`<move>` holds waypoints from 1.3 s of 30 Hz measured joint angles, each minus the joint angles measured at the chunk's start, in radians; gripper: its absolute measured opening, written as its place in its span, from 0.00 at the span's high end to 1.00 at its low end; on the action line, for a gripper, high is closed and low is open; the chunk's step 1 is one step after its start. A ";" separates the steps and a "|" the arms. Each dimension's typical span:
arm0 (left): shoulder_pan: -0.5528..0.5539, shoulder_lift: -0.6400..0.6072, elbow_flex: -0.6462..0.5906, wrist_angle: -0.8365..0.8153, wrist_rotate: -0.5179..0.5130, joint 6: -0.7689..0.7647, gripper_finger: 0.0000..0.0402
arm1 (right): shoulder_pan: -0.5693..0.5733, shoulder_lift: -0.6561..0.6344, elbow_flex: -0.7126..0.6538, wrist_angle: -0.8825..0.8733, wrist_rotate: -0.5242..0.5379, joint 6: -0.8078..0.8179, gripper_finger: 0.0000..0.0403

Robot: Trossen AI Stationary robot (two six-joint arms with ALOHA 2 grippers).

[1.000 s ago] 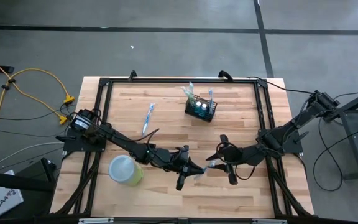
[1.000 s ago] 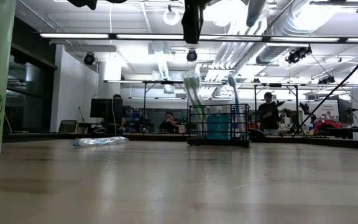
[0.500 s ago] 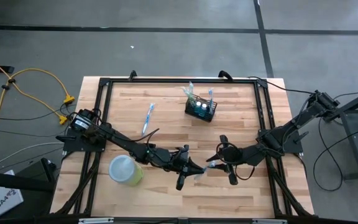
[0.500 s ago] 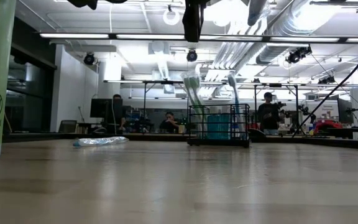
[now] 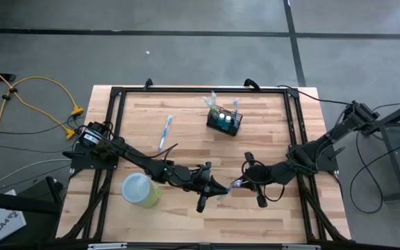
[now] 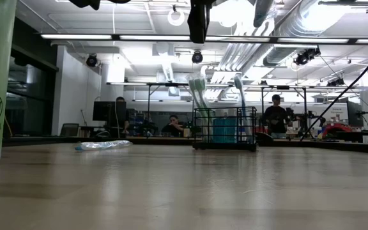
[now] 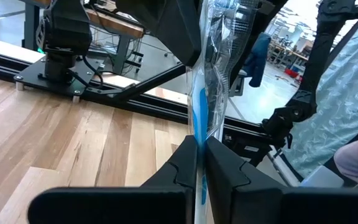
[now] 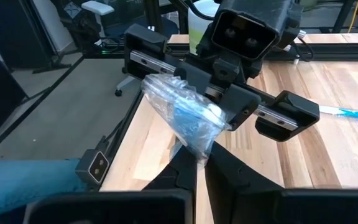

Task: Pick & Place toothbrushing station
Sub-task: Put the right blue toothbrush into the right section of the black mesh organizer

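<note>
A blue toothbrush in a clear plastic wrapper (image 5: pixel 229 186) is held between my two grippers above the near middle of the table. My left gripper (image 5: pixel 219 189) and my right gripper (image 5: pixel 239 183) face each other, both shut on it. The black wire basket (image 5: pixel 225 123) stands on its base at the far middle with several toothbrushes upright in it; it also shows in the low view (image 6: pixel 225 128). My left gripper pinches the wrapped toothbrush (image 7: pixel 199 118) between its two fingers, coming level from the table's left. The wrapper runs on beyond the fingertips, clear of the table. My right gripper pinches the crumpled end of the clear wrapper (image 8: pixel 194 142) between its two fingers, coming level from the table's right. The wrapper reaches from there to my left gripper's fingers (image 8: pixel 224 93), lifted clear.
A light-green canister stands at the near left, close to my left arm. Another wrapped toothbrush (image 5: pixel 165 132) lies flat at the far left. A black frame (image 5: pixel 200 90) runs around the table's edges. People show in the room beyond (image 6: pixel 275 115).
</note>
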 joint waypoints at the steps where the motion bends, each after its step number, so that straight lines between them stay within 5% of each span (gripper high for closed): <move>1: 0.000 0.000 0.000 0.000 0.000 0.001 0.97 | 0.000 0.000 0.000 0.000 0.000 0.000 0.98; 17: -0.002 0.000 0.001 0.001 -0.005 0.027 0.75 | 0.000 0.000 0.000 -0.002 -0.004 0.001 0.99; 28: -0.002 0.000 0.001 0.001 -0.005 0.034 0.73 | 0.000 0.000 0.000 -0.100 -0.005 0.107 0.99; 39: -0.002 0.000 0.001 0.001 -0.005 0.035 0.73 | -0.071 -0.004 0.000 -0.278 0.188 0.131 0.99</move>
